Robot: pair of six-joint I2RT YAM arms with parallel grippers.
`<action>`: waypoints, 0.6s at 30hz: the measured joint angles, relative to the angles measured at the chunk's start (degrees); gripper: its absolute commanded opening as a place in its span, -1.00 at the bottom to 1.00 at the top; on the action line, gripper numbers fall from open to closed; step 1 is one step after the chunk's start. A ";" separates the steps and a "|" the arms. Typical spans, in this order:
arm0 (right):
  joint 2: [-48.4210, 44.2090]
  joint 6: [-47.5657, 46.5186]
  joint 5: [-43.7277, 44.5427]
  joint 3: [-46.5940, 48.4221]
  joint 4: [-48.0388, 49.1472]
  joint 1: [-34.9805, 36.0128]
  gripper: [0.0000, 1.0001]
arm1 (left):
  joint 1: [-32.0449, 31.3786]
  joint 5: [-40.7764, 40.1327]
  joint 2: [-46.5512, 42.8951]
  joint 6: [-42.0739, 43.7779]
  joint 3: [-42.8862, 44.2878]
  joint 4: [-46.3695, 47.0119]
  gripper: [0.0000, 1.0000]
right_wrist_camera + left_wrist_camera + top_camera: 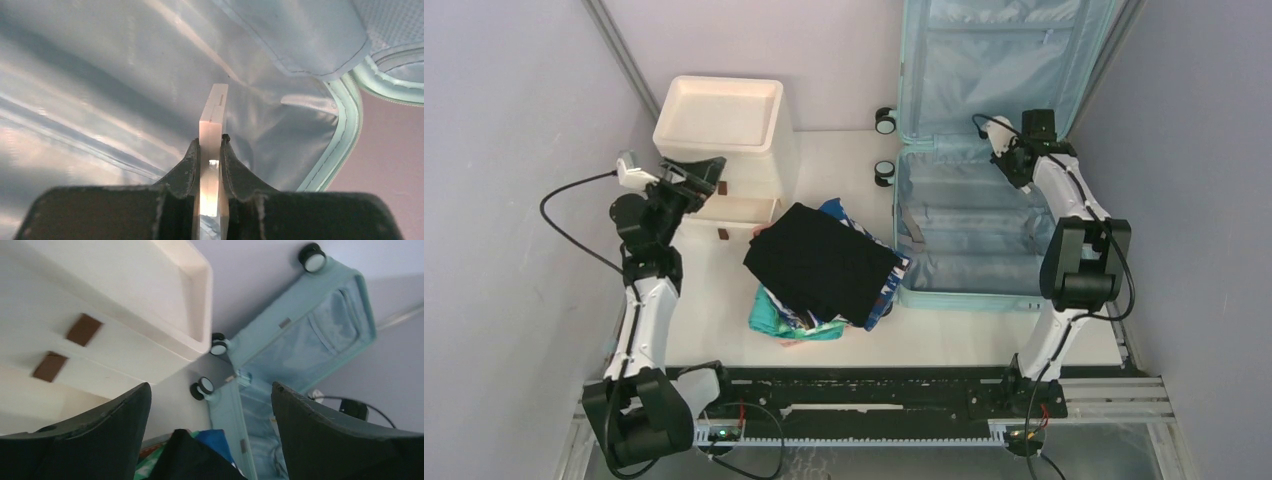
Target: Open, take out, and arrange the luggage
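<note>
The luggage (969,235) lies open at the right, its lid (994,60) upright against the back wall and its pale blue lining bare. My right gripper (1011,152) is inside it near the hinge. In the right wrist view it (210,142) is shut on a thin flat white piece (214,117) that stands on edge in front of the lining (125,75). My left gripper (707,172) hovers open beside the white drawer box; its fingers (100,435) are wide apart with nothing between them, and the luggage (300,350) shows beyond.
A pile of folded clothes (824,262), a black garment on top, lies left of the luggage. The white drawer box (719,115) stands at the back left, its lowest drawer (736,210) pulled out. The suitcase wheels (885,121) face the box.
</note>
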 measured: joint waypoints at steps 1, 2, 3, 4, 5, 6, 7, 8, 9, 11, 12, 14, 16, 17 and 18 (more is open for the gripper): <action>-1.01 1.33 -1.55 0.28 -0.70 -0.15 -1.00 | -1.11 0.57 0.07 0.02 0.02 0.90 0.83; -1.70 2.45 -2.95 0.70 -1.42 -0.22 -1.00 | -2.12 0.92 0.17 0.02 0.04 1.81 0.81; -2.34 3.93 -4.72 1.40 -2.19 -0.33 -1.00 | -3.65 1.25 0.50 0.02 0.09 3.30 0.80; -2.69 5.27 -6.45 2.16 -2.84 -0.50 -1.00 | -4.68 1.51 0.92 -0.02 0.15 4.42 0.79; -2.84 6.80 -8.46 3.17 -3.65 -0.70 -1.00 | -6.27 2.05 1.73 -0.02 0.15 6.27 0.77; -2.86 8.13 -10.40 4.15 -4.42 -0.94 -1.00 | -7.45 2.25 2.49 -0.07 0.17 7.52 0.76; -2.86 9.29 -12.11 4.96 -4.98 -1.18 -1.00 | -8.81 2.49 3.56 -0.09 0.28 8.92 0.75; -2.86 11.10 -14.71 5.95 -5.92 -1.64 -1.00 | -10.27 2.89 4.85 -0.15 0.61 10.14 0.75; -2.86 12.59 -17.00 6.71 -6.62 -2.10 -1.00 | -11.45 3.23 5.99 -0.24 0.94 11.19 0.75; -2.86 16.11 -21.97 8.09 -7.85 -3.10 -1.00 | -14.56 4.11 8.85 -0.33 2.29 13.18 0.75; -2.86 18.34 -25.16 8.72 -8.44 -3.76 -1.00 | -16.02 4.61 10.12 -0.39 3.08 14.03 0.75; -2.86 22.23 -30.91 9.44 -8.72 -4.66 -1.00 | -18.97 5.68 12.57 -0.46 4.98 15.54 0.75; -2.93 26.49 -37.24 9.64 -8.57 -5.31 -1.00 | -21.11 6.62 14.69 -0.59 7.17 16.74 0.73; -2.95 29.20 -41.18 9.64 -8.17 -5.68 -1.00 | -22.43 7.08 16.02 -1.09 8.39 17.46 0.72; -2.95 31.89 -44.87 9.51 -7.41 -5.97 -1.00 | -23.45 7.34 17.44 -1.68 9.81 18.32 0.70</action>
